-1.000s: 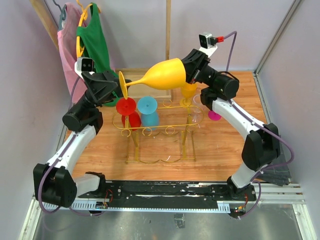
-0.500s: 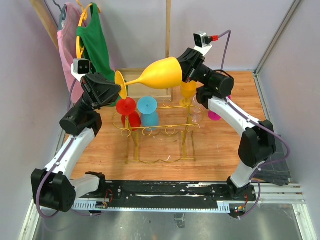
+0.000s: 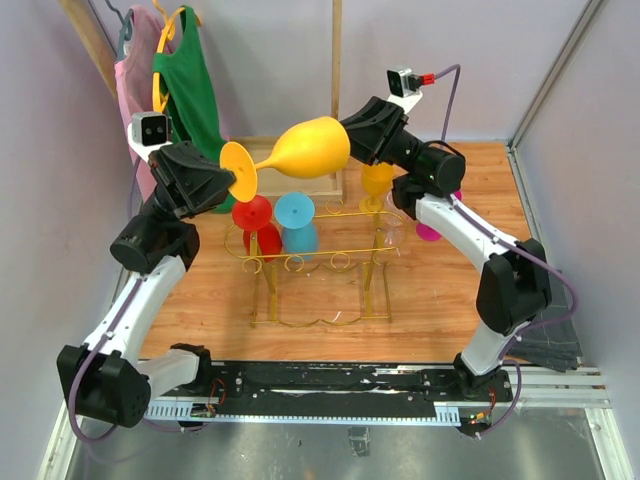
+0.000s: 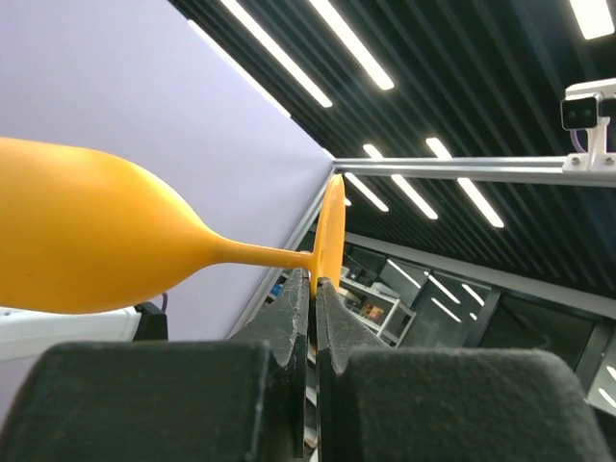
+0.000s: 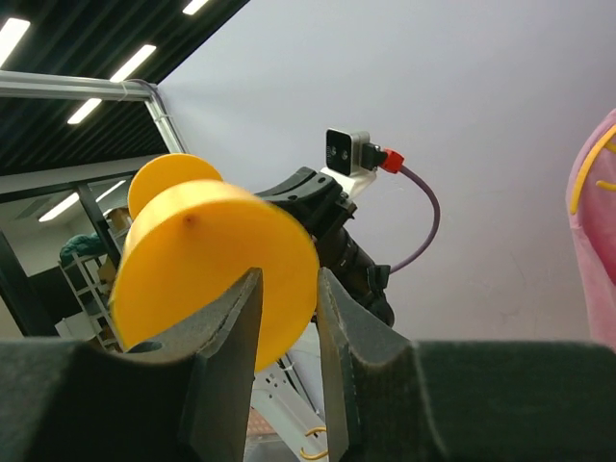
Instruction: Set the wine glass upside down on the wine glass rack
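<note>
While left jaws pinch the wine glass foot, right jaws, half-hidden, stand parted.

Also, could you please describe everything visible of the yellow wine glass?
The yellow wine glass looks like opaque plastic: a rounded bowl, thin stem and round foot. It lies roughly level in the air near the gold wire rack, foot leftward. The left pincer is shut on the foot's rim; the right pincer stands parted at the bowl end.
</note>
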Controlling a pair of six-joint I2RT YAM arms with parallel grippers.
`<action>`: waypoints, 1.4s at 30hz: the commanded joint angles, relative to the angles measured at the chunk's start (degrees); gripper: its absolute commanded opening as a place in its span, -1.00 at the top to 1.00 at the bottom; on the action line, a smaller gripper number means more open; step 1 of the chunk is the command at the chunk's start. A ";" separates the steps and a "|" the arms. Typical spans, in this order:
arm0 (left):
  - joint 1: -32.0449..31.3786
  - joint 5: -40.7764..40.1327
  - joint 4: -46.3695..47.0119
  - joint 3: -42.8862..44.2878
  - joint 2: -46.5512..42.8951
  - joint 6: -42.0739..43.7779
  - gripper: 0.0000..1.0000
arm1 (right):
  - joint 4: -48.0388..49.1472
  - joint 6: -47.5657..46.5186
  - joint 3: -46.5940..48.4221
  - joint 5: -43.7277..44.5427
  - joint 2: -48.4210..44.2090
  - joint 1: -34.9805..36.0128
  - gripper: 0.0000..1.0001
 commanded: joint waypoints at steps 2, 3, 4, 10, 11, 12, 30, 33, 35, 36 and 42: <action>0.30 -1.00 14.22 4.59 -1.52 -7.95 1.00 | 3.75 -1.11 -2.03 1.35 -4.08 -1.90 0.38; 0.30 -0.84 13.76 5.04 -1.70 -7.83 0.99 | 3.75 -1.18 -2.33 1.28 -4.41 -2.26 0.38; 0.30 -0.58 13.18 5.53 -1.77 -7.56 0.99 | 3.68 -1.27 -2.60 1.14 -4.86 -2.60 0.38; 0.30 1.87 8.44 8.23 -2.54 -3.65 0.99 | 1.70 -2.76 -5.50 0.02 -9.65 -6.48 0.36; 0.30 2.64 7.18 8.70 -2.69 -2.48 0.99 | 0.89 -3.56 -6.36 -0.12 -11.04 -7.35 0.36; 0.30 3.76 5.26 9.27 -2.86 -0.73 0.99 | -0.19 -4.50 -7.36 -0.35 -12.71 -8.18 0.35; 0.35 10.68 -53.12 14.81 -5.79 47.44 1.00 | -62.32 -54.27 -17.72 4.45 -50.55 -10.82 0.31; -0.18 10.76 -53.08 14.24 -3.30 48.20 0.99 | -67.46 -57.38 -19.06 5.77 -54.51 -10.89 0.31; -0.80 10.51 -52.99 13.55 -1.66 48.92 0.99 | -69.66 -58.75 -20.36 7.01 -57.35 -10.89 0.30; -1.05 10.45 -52.95 13.31 -0.56 49.13 0.99 | -71.29 -59.52 -20.73 7.63 -58.64 -10.83 0.30; -4.44 9.62 -52.33 13.60 4.35 49.52 1.00 | -78.72 -63.33 -23.00 11.15 -65.55 -10.84 0.30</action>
